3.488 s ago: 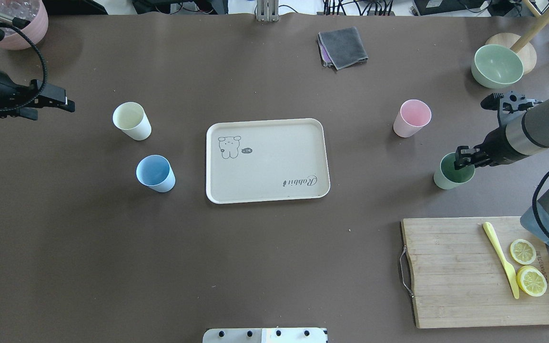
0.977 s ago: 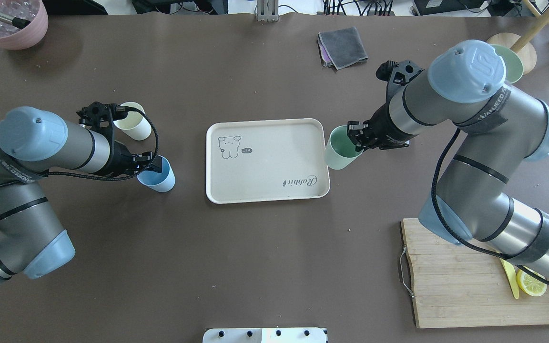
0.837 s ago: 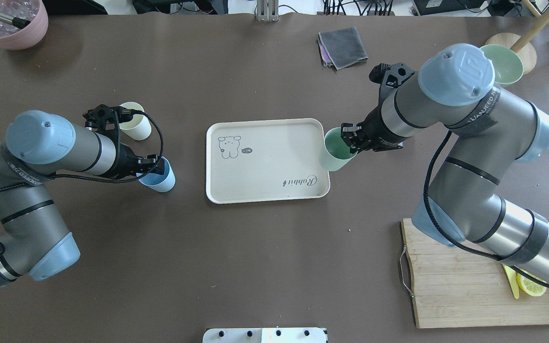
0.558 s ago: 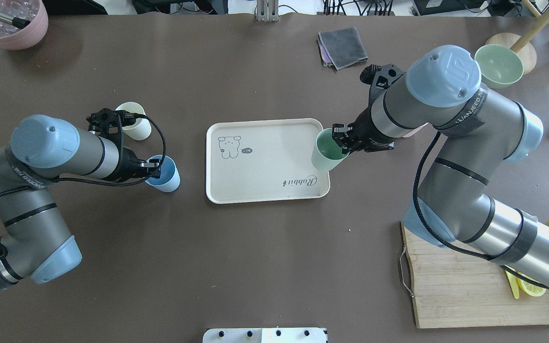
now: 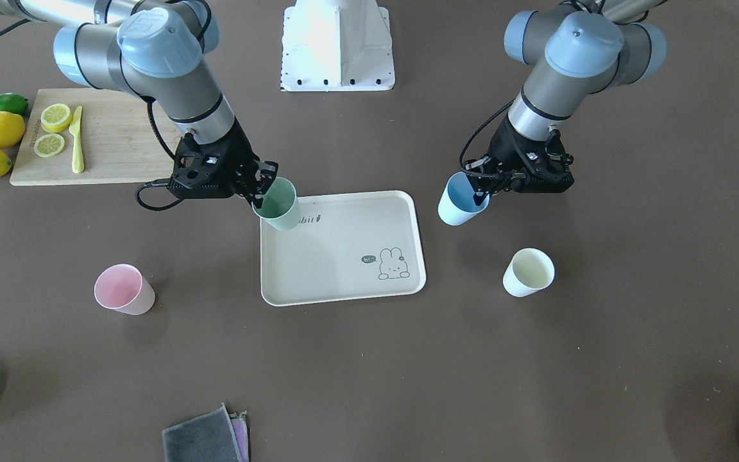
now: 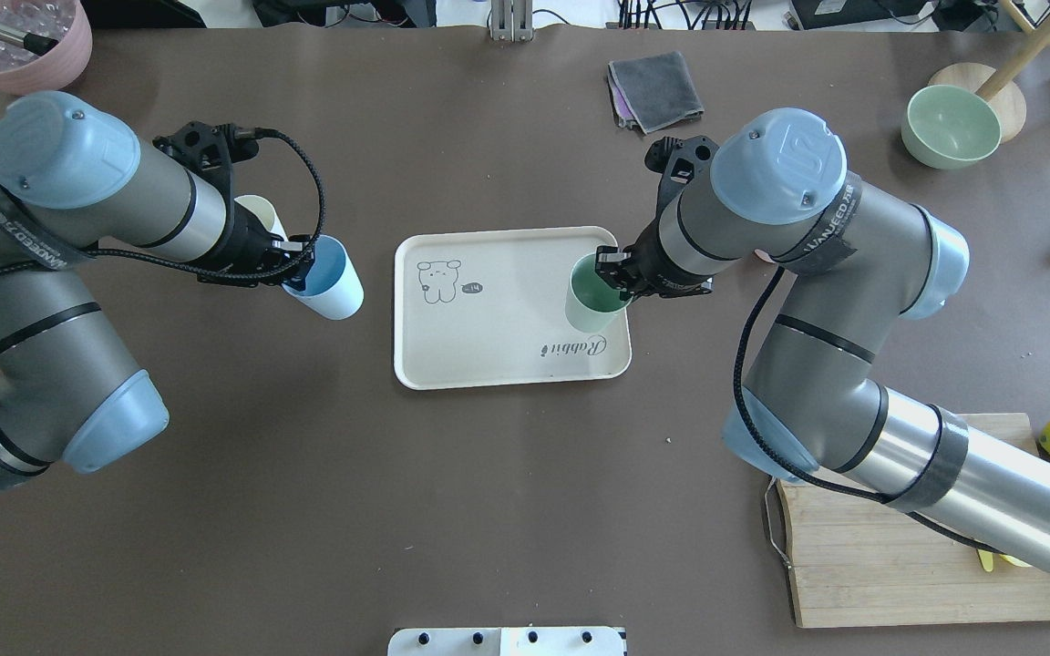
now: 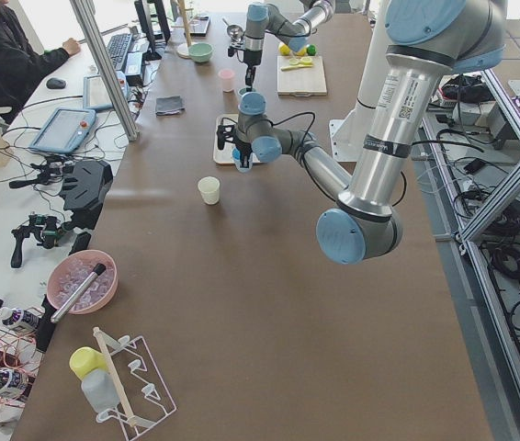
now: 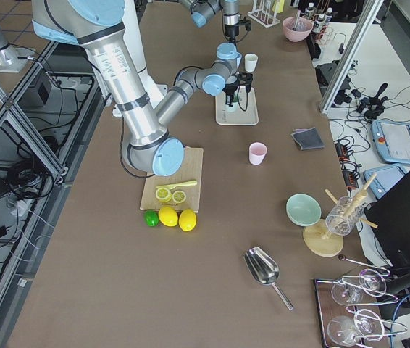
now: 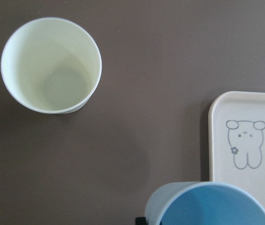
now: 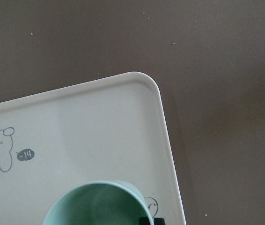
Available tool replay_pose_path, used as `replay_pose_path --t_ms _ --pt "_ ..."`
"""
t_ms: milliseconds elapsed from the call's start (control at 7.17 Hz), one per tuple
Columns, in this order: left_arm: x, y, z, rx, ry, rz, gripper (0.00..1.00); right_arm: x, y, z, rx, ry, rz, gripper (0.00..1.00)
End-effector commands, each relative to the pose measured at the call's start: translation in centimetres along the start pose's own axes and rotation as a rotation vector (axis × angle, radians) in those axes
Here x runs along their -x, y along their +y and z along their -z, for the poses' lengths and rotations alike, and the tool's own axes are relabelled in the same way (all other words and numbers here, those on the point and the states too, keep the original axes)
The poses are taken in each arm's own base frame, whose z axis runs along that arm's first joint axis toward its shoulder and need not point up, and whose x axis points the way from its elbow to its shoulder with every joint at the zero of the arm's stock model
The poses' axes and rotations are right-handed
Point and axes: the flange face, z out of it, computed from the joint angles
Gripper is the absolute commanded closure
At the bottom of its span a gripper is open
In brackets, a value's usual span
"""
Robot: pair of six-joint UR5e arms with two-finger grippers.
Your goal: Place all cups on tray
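Overhead exterior: right claw (image 6: 617,273) clamped on green cup (image 6: 594,305), cup over tray (image 6: 507,314) right end; drop looks straight down. Left claw (image 6: 293,270) grips blue cup (image 6: 332,290); tray toward robot's right. Yellow cup (image 5: 528,272), pink cup (image 5: 123,290) on bench (image 6: 488,510).

Robotics lab, no question: the left arm (image 6: 124,200) and the right arm (image 6: 762,210), grey industrial machines with blue joint caps, rise from a white base (image 5: 337,45) bolted at the robot's edge of the counter (image 7: 269,303), which is wrapped in a plain brown sheet. Aluminium frame posts (image 7: 102,64) stand along the counter's long edges, and black cables (image 7: 503,262) loop over a tiled floor (image 8: 24,290). Beyond the operators' edge runs a white desk (image 7: 3,211) with a teach pendant (image 7: 61,131), a keyboard (image 7: 118,50) and a person (image 7: 3,55) seated there. Kitchen bits, a tray (image 5: 337,256) and lemons (image 5: 0,128) by a wooden board (image 5: 113,147), sit among the machinery.
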Motion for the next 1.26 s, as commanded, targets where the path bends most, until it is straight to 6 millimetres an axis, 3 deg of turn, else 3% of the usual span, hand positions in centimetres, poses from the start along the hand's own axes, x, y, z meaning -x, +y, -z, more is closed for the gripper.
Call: replay_pose_path --t_ms 0,140,279,419,558,698,977,1116 --pt "-3.1 -0.6 1.7 0.004 0.005 0.007 1.0 1.4 0.2 -2.8 0.006 0.034 -0.006 1.0" --pt "-4.2 -0.6 2.2 0.005 0.001 0.01 1.0 1.2 0.5 -4.1 0.017 0.048 -0.003 1.0" --pt "-5.1 -0.7 2.3 0.006 0.006 0.027 1.0 1.2 0.6 -4.5 0.022 0.053 -0.004 0.93" --pt "-6.4 -1.0 2.4 0.002 0.017 0.051 1.0 1.1 0.7 -4.8 0.025 0.056 -0.004 0.01" --pt "-7.0 -1.0 2.1 0.004 0.017 0.05 1.0 1.8 0.6 -4.1 0.017 0.042 -0.032 0.0" --pt "-7.7 -1.3 1.3 0.009 0.009 0.051 1.0 2.4 -1.4 -1.2 0.003 0.008 -0.06 0.0" --pt "-10.1 0.6 -1.6 -0.01 -0.017 0.051 1.0 0.6 -6.7 5.4 0.043 -0.043 -0.124 0.0" --pt "-11.2 1.9 -3.3 -0.01 -0.031 0.049 1.0 -1.1 -9.5 7.3 0.024 -0.011 -0.113 0.0"
